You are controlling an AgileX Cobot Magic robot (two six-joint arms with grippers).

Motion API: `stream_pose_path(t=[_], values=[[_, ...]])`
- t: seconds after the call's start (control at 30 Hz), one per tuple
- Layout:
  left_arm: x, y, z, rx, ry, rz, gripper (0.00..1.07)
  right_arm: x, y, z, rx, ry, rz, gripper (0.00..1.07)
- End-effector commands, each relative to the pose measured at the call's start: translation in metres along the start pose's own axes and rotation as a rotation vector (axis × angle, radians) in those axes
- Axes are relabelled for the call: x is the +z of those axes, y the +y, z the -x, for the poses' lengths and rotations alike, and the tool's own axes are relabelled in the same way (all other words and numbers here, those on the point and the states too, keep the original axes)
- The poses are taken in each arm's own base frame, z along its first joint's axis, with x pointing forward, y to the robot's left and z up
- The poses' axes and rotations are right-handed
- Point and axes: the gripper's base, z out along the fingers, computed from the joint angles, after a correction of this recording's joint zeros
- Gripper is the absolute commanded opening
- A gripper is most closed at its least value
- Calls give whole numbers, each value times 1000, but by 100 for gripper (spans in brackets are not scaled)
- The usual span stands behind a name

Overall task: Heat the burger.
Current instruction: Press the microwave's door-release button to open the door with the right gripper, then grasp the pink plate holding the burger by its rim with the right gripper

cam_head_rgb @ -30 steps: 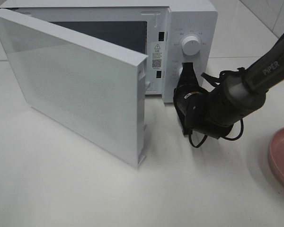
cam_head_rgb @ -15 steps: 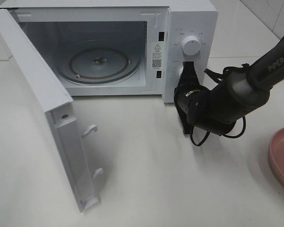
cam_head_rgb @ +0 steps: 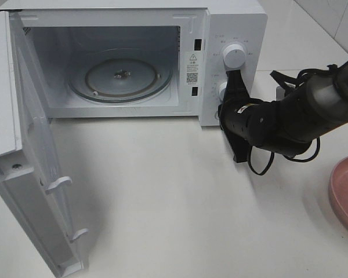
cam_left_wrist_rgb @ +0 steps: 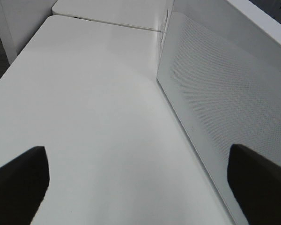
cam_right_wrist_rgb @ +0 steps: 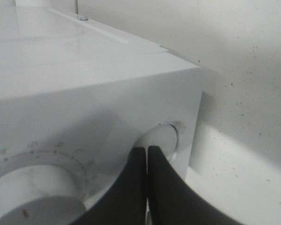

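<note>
The burger is out of view. The white microwave (cam_head_rgb: 232,23) stands at the back with its door (cam_head_rgb: 23,174) swung wide to the left. Its cavity holds only the bare glass turntable (cam_head_rgb: 120,75). My right gripper (cam_head_rgb: 232,78) is shut, with its fingertips against the control panel by the knobs (cam_head_rgb: 234,56). In the right wrist view that gripper (cam_right_wrist_rgb: 147,152) touches a round white knob (cam_right_wrist_rgb: 166,136). My left gripper (cam_left_wrist_rgb: 140,187) is open and holds nothing, just beside the door's outer face (cam_left_wrist_rgb: 215,93).
A pink plate (cam_head_rgb: 347,191) pokes in at the right edge of the table, with nothing showing on the part in view. The open door juts forward along the left side. White tabletop (cam_head_rgb: 174,202) lies in front of the microwave.
The microwave door has swung from partly across the front to wide open on the left, uncovering the cavity and turntable. My right arm has shifted slightly right, still at the panel.
</note>
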Motion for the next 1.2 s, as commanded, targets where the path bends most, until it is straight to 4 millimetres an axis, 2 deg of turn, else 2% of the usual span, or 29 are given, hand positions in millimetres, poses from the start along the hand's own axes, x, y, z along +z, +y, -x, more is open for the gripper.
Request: stream_pose_path(t=[0.03, 0.33, 0.57, 0.63, 0.67, 0.7, 0.73, 0.77, 0.83, 0.87, 0.9, 0.93, 1.0, 1.07, 1.1, 1.17, 1.2], values=[[-2, 0, -1, -2, -29, -2, 98, -6, 11, 0, -47, 26, 45, 0], [-2, 0, -1, -2, -29, -2, 98, -26, -4, 3, -178, 74, -43, 0], [-2, 0, -1, -2, -29, -2, 98, -43, -2, 7, -320, 87, -41, 0], [-2, 0, -1, -2, -29, -2, 98, -52, -1, 8, -427, 110, -57, 0], [-2, 0, -1, -2, -29, -2, 98, -52, -1, 8, -427, 110, -57, 0], [-2, 0, -1, -2, -29, -2, 98, -57, 0, 7, -513, 135, -72, 0], [-2, 0, -1, -2, -29, -2, 98, -57, 0, 7, -513, 135, -72, 0], [-2, 0, -1, -2, -29, -2, 98, -62, 0, 7, -596, 165, -90, 0], [-2, 0, -1, -2, -29, -2, 98, -63, 0, 6, -635, 179, -97, 0], [-2, 0, -1, -2, -29, -2, 98, -67, 1, 5, -739, 215, -111, 0], [-2, 0, -1, -2, -29, -2, 98, -67, 1, 5, -739, 215, -111, 0], [-2, 0, -1, -2, -29, -2, 98, -71, 1, 4, -839, 249, -120, 0], [-2, 0, -1, -2, -29, -2, 98, -73, 1, 4, -879, 266, -124, 0], [-2, 0, -1, -2, -29, -2, 98, -79, 0, 2, -1013, 333, -144, 1], [-2, 0, -1, -2, -29, -2, 98, -79, 0, 2, -1013, 333, -144, 1], [-2, 0, -1, -2, -29, -2, 98, -89, 0, 0, -1189, 423, -148, 2], [-2, 0, -1, -2, -29, -2, 98, -89, 0, 0, -1189, 423, -148, 2]])
